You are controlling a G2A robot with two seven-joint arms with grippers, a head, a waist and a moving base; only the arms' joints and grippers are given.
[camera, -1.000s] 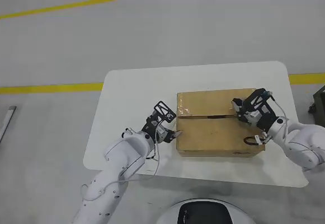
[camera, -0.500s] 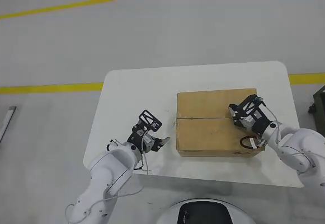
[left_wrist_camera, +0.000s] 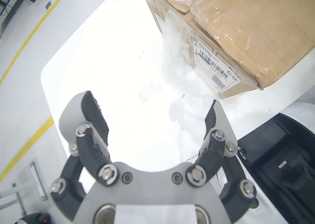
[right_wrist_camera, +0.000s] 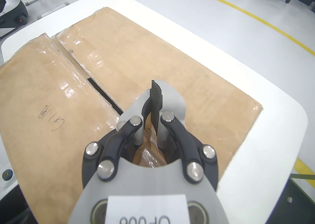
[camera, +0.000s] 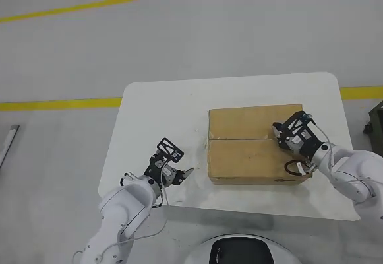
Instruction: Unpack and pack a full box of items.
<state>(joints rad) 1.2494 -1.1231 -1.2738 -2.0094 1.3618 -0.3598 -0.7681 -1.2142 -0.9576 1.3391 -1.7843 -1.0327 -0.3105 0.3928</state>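
While its fingers (left_wrist_camera: 94, 116) gape, left gripper (left_wrist_camera: 152, 111) hovers beside box (left_wrist_camera: 246, 13).

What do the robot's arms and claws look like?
Both arms are smooth, rounded white shells: the left arm and the right arm. Thin cables loop by the wrists. The left claw and right claw each have two silver metal fingers with black ribbed pads, black links, shiny round screws and a white sticker at the base.
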